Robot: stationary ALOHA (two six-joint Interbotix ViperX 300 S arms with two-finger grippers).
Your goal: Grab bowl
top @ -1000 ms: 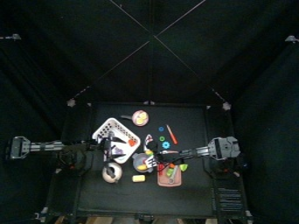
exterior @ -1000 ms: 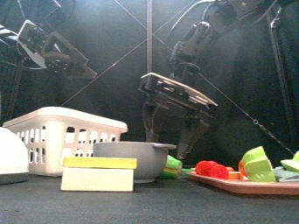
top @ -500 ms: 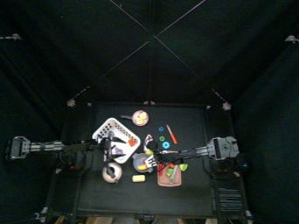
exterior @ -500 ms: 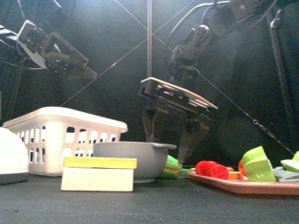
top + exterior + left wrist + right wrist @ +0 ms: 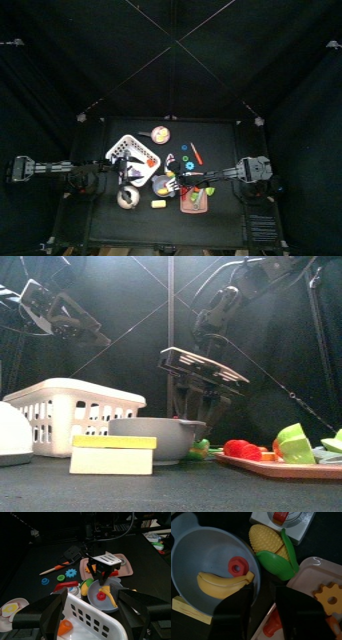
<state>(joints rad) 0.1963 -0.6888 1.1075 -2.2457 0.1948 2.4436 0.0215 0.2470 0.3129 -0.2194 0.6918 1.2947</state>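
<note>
Narrowed since a second ago, the right gripper (image 5: pixel 270 596) has drawn its jaws closer; they are parted astride the rim of the bowl (image 5: pixel 211 557), not clamped on it. A banana (image 5: pixel 221 586) lies inside, beside the gripper. Beyond are the black table (image 5: pixel 227 140) and curtains (image 5: pixel 267 60). The left gripper (image 5: pixel 95 601) hangs spread wide, well apart.

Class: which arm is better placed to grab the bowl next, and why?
Right. Its gripper hangs at the bowl's rim, jaws straddling it in the wrist view. The left gripper is raised far off.
</note>
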